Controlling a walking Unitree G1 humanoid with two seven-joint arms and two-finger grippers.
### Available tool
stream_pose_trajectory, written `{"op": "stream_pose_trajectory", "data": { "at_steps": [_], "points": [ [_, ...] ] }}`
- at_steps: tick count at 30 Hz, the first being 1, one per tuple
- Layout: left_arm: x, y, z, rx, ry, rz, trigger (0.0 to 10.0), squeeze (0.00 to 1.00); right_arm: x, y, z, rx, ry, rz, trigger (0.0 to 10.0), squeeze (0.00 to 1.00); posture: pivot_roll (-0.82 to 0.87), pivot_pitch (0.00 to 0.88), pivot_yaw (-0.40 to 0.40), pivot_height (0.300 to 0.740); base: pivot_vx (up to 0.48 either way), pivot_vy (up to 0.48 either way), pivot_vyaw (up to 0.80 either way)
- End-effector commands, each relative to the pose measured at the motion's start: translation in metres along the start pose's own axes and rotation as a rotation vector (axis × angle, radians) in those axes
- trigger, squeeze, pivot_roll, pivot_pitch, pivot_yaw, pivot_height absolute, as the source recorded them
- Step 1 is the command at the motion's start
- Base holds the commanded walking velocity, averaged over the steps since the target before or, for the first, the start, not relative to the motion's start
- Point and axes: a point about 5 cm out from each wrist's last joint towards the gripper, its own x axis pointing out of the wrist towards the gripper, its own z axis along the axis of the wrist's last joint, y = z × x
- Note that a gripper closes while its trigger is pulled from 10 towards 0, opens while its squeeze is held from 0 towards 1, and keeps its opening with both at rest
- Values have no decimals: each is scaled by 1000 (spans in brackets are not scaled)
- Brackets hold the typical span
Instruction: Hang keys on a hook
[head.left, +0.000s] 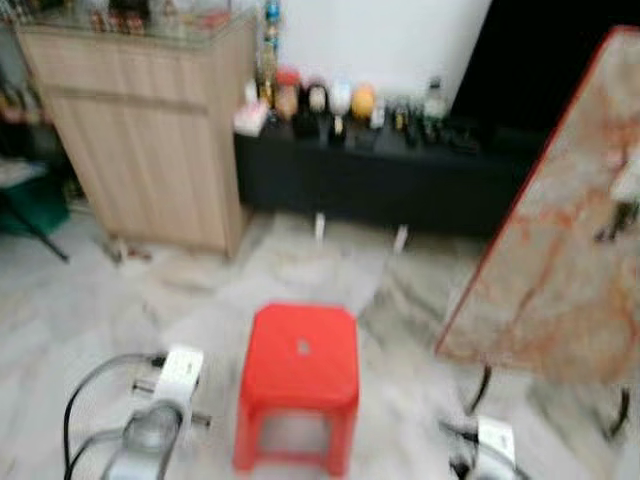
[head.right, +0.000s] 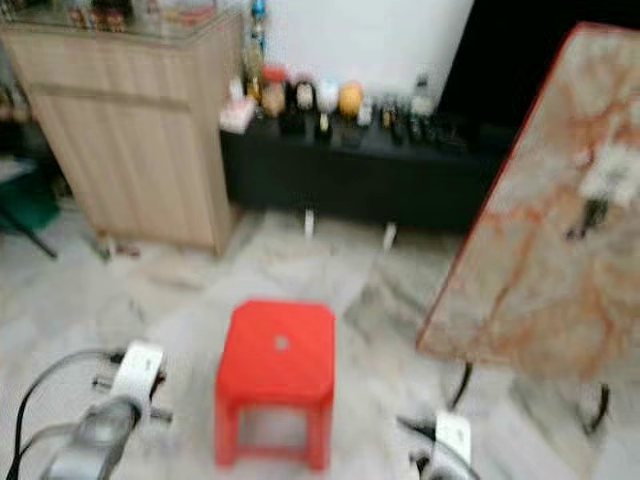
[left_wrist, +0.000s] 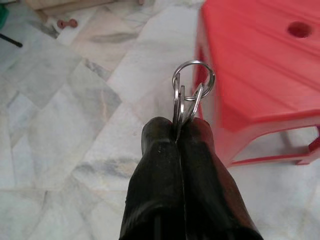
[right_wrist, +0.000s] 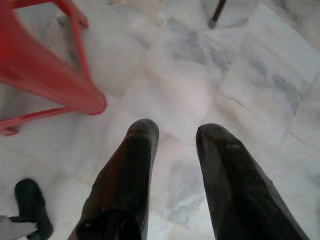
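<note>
1. Left claw (left_wrist: 178, 131): fingers pressed tight together, clamped on the keys (left_wrist: 187, 97). The key ring sticks out past the fingertips, above the marble floor (left_wrist: 65, 110), just beside the edge of the red stool (left_wrist: 260, 65).
2. Right claw (right_wrist: 175, 131): fingers spread apart, nothing between them, pointing down at the floor near a leg of the stool.
3. Head views are blurred. The left arm (head.left: 160, 410) sits at lower left of the frame with a black cable looped beside it; the right arm (head.left: 490, 445) is at lower right.
4. The stool stands at lower centre of the left eye view, on the floor between the two arms.
5. Wooden cabinet (head.left: 150, 130) at upper left, small items on its glass top, too blurred to tell what.
6. Low black counter (head.left: 380, 180) along the white wall, upper centre, carrying a row of bottles and small round objects (head.left: 330, 100).
7. Marble-patterned slab with red edge (head.left: 560, 230) at right, tilted, on thin dark legs; a small dark thing on its upper right face, too blurred to identify.
8. No hook can be made out clearly.
</note>
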Motion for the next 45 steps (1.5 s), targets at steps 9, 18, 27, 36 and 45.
{"op": "stream_pose_trajectory", "data": {
  "at_steps": [9, 18, 27, 36, 45],
  "points": [
    [1, -9, 4, 14, -10, -24, 10000, 0, 0, -11, 3, 16, 2, -25, 10000, 0, 109, 0, -99, 740, 0, -320, 0],
    [1, -9, 4, 17, -10, -24, 10000, 0, 0, -8, 1, 15, 7, -19, 10000, 0, 108, 0, -99, 740, 0, -320, 0],
    [1, -11, 5, 14, -13, -28, 10000, 0, 0, -8, 0, 3, 11, -16, 10000, 0, 108, 0, -102, 740, 0, -321, 0],
    [0, -13, 5, 5, -13, -29, 10000, 0, 0, -7, -2, -96, 25, -3, 10000, 0, 94, 0, -109, 740, 0, -321, 90],
    [-1, -15, 2, 0, -7, -39, 10000, 0, 0, -6, -3, -66, 24, -3, 10000, 0, 75, 0, -99, 740, 0, -319, 312]
  ]
}}
